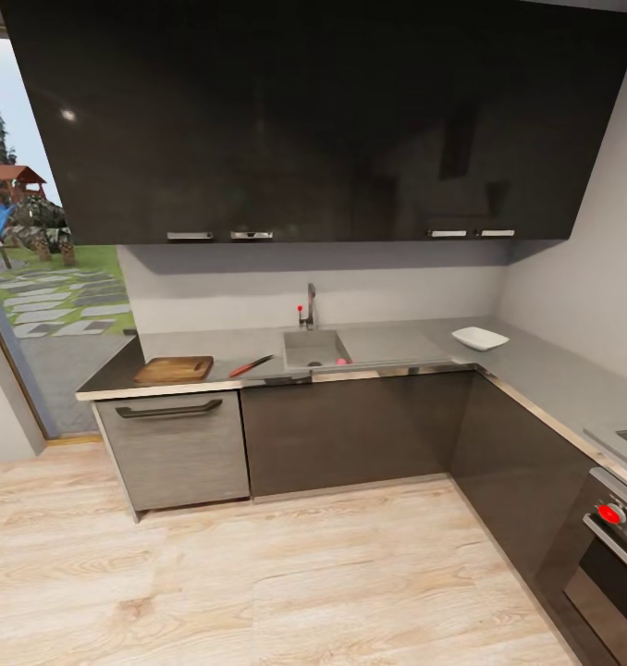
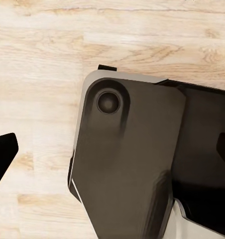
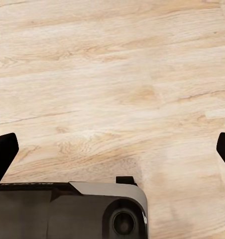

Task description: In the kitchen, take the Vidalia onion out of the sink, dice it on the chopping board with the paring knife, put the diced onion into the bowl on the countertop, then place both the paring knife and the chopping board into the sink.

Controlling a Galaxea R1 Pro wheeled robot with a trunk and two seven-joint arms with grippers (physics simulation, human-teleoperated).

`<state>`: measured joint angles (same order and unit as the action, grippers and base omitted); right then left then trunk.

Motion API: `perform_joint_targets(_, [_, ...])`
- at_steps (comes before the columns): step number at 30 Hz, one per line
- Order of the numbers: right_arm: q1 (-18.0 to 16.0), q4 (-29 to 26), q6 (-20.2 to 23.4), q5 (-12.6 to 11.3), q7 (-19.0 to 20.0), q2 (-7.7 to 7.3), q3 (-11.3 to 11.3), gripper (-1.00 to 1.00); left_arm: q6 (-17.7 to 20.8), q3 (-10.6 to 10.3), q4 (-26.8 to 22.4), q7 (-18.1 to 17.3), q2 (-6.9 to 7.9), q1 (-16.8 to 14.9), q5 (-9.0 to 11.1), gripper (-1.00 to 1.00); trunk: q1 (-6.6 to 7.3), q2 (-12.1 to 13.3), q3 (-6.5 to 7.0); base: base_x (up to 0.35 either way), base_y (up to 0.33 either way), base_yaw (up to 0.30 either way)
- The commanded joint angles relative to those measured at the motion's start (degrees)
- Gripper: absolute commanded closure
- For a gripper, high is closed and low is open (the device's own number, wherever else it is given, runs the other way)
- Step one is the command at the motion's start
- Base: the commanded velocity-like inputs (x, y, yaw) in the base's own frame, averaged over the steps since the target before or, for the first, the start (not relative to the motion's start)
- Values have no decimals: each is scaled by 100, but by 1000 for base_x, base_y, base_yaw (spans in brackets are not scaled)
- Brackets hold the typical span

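Across the room, the grey countertop [image 1: 554, 370] runs in an L above dark cabinets. The brown chopping board [image 1: 173, 370] lies at its left end, and the red-handled paring knife [image 1: 250, 366] rests between the board and the sink [image 1: 313, 348]. A small pink Vidalia onion [image 1: 341, 362] sits in the basin's near right corner. The white bowl [image 1: 480, 339] stands to the right, past the drainboard. My left gripper [image 2: 112, 152] is open, hanging over my own dark base. My right gripper [image 3: 114, 152] is open over the wooden floor, holding nothing.
Light wood floor [image 1: 286, 573] stretches between me and the cabinets. An oven with a red knob [image 1: 611, 513] stands at the near right. Dark wall cabinets [image 1: 304, 120] hang above the counter. A glazed opening onto a garden [image 1: 45, 277] is at the left.
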<state>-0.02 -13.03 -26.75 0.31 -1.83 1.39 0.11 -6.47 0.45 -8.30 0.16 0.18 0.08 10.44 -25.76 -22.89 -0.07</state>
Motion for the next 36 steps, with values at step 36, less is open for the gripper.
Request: perform_joint_targets(36, [1, 2, -14, 4, -19, 1, -2, -100, -858, -2, 241, 0, 0, 1, 37, -100, -2, -3, -1, 216, 0, 0])
